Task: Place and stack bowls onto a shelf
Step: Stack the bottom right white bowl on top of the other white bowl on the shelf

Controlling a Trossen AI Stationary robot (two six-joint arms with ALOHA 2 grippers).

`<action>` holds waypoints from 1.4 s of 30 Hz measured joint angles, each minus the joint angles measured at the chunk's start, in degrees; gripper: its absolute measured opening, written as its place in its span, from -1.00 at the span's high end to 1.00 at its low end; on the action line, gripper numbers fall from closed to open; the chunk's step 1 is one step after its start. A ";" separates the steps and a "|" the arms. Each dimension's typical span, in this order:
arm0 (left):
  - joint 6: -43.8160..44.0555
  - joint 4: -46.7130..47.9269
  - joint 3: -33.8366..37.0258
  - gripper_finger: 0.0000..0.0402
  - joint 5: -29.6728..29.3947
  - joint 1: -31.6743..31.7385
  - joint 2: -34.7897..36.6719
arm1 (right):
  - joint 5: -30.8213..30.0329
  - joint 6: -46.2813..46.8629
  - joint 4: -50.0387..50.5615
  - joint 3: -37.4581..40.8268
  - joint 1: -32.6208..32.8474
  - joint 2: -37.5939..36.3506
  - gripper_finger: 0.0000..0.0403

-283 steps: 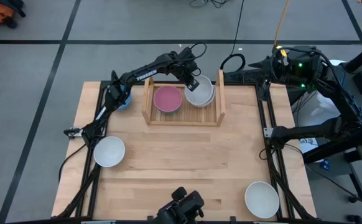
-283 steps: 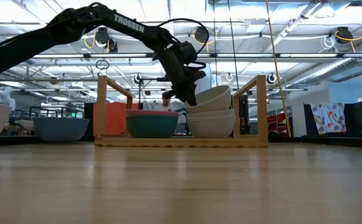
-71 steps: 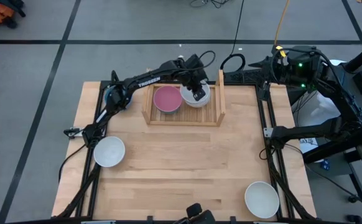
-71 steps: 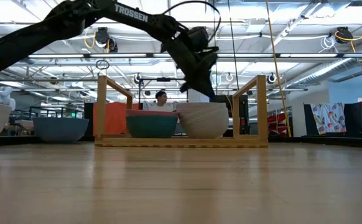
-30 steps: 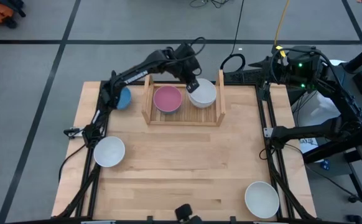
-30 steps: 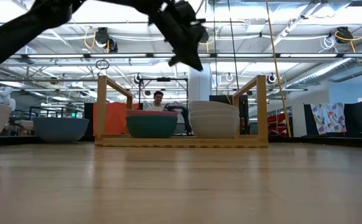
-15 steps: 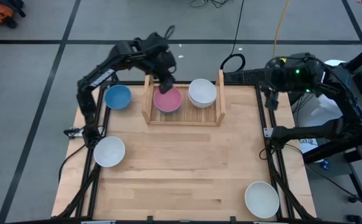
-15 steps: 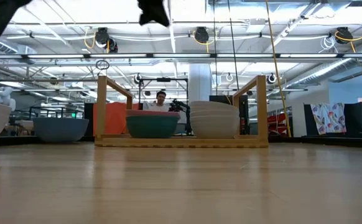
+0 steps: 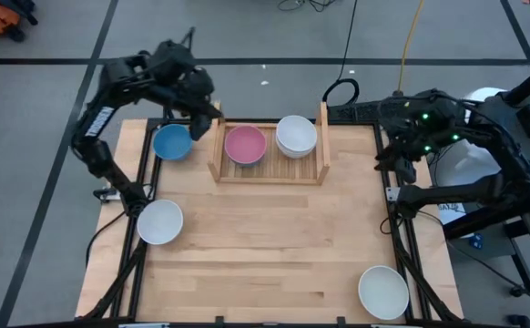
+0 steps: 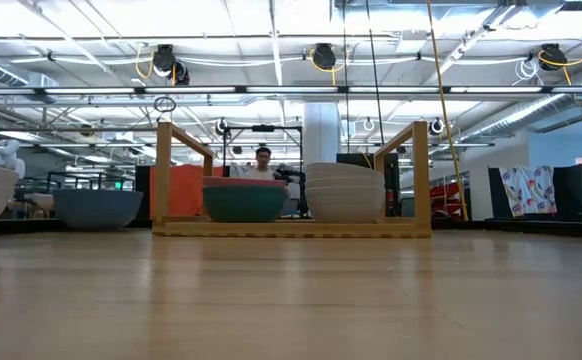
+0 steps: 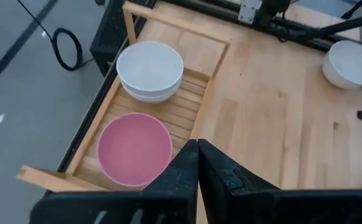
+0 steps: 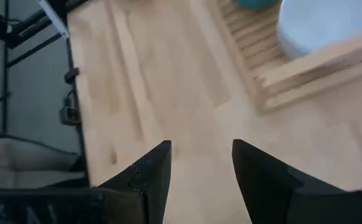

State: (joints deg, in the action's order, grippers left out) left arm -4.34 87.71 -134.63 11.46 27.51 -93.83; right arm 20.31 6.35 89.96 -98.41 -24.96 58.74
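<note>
The shelf [image 9: 269, 149] stands at the table's [image 9: 274, 246] far edge, mid-width, holding a pink bowl [image 9: 245, 145] on a teal one and, just beside it, a stack of white bowls [image 9: 296, 135] near the right side panel. The left end effector [image 9: 201, 125], fingers pressed together and empty, hangs above the gap between the shelf's left panel and the blue bowl [image 9: 171, 142] (which sits just outside that panel). One white bowl [image 9: 160, 221] lies near the left edge, another [image 9: 382, 291] at the near right corner. The table's middle and near side lie bare. The right end effector [image 12: 196, 171], fingers spread and empty, is over the far right edge.
</note>
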 joint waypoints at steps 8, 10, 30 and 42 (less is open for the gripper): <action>1.35 2.37 0.00 0.95 0.02 0.00 5.15 | 6.59 7.98 0.03 9.51 7.83 -0.59 0.18; 3.37 2.37 0.00 0.95 0.00 0.00 6.21 | 8.68 8.33 0.05 13.00 10.34 -0.87 0.18; 15.21 2.31 0.00 0.95 -0.02 0.00 12.35 | 9.69 17.71 -6.59 39.45 38.18 -0.85 0.18; 11.43 2.31 0.00 0.95 0.00 0.00 12.51 | 6.94 33.87 -37.52 51.65 49.55 -0.59 0.18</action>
State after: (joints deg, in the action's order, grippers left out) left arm 7.09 90.02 -134.63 11.46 27.51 -81.32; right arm 27.25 40.21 52.45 -46.76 24.59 58.14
